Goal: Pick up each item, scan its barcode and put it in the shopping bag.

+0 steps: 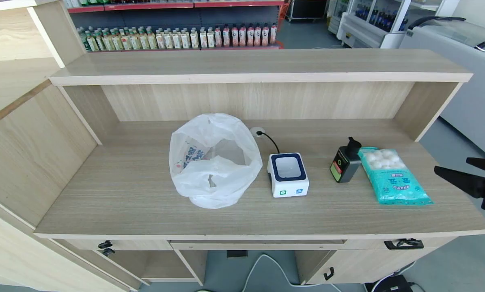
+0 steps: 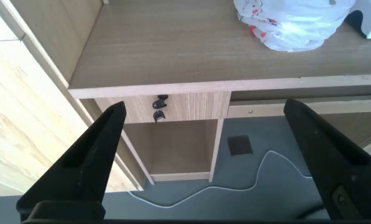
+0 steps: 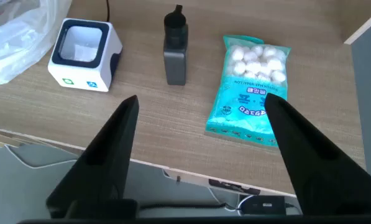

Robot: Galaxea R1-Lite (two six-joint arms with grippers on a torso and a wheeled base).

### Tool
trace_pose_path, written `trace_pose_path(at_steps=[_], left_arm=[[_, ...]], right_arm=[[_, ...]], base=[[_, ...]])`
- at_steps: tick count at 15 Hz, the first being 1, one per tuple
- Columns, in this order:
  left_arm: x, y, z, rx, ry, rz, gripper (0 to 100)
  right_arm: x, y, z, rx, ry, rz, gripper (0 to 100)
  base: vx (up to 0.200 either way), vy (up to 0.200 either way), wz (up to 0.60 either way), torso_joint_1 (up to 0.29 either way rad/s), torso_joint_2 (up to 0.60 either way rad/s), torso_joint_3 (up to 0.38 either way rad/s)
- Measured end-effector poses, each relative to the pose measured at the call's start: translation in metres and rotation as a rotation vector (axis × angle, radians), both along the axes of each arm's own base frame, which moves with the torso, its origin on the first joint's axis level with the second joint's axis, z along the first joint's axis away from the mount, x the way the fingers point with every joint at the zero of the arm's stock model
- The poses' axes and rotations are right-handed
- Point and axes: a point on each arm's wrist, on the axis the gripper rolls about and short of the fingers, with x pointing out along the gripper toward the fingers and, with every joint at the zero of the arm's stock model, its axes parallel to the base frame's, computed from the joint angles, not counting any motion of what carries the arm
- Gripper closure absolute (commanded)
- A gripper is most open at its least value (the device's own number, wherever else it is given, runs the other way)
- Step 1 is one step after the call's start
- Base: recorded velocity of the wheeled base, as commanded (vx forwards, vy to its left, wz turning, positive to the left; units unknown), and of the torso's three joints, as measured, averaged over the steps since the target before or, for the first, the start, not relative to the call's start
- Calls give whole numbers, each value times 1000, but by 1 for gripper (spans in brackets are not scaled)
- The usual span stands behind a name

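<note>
A teal bag of white balls (image 1: pixel 392 177) (image 3: pixel 251 90) lies on the counter's right side. Just left of it stands a dark bottle with a black pump cap (image 1: pixel 345 161) (image 3: pixel 175 50). A white barcode scanner with a blue-rimmed window (image 1: pixel 287 174) (image 3: pixel 84 46) sits mid-counter, and a white plastic shopping bag (image 1: pixel 213 159) (image 2: pixel 291 23) stands open to its left. My right gripper (image 1: pixel 461 170) (image 3: pixel 201 109) hovers open off the counter's right front edge, near the teal bag. My left gripper (image 2: pixel 204 115) is open, raised before the counter's left front edge.
The wooden counter (image 1: pixel 145 211) has a raised back shelf (image 1: pixel 258 65) and side walls. The scanner's black cable (image 1: pixel 270 140) runs to a hole at the back. Drawers with black handles (image 1: pixel 403 243) (image 2: pixel 160 107) sit below the front edge. A white cable (image 2: pixel 235 180) lies on the floor.
</note>
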Motion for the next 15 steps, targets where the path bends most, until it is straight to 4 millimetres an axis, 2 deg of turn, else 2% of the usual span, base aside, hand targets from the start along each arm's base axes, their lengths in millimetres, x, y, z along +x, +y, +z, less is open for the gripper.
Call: trace_pose_path(at_steps=[4,10,15], left_arm=[[0,0,0,0,0,0,0],[0,0,0,0,0,0,0],[0,0,0,0,0,0,0]], right_arm=[[4,-4,-21,-4,67,1,0],[45,-27,-41,-24,30,13,0],[70,-36,-58,-41,67,20,0]], base=[[0,0,0,0,0,0],[0,0,0,0,0,0],[0,0,0,0,0,0]])
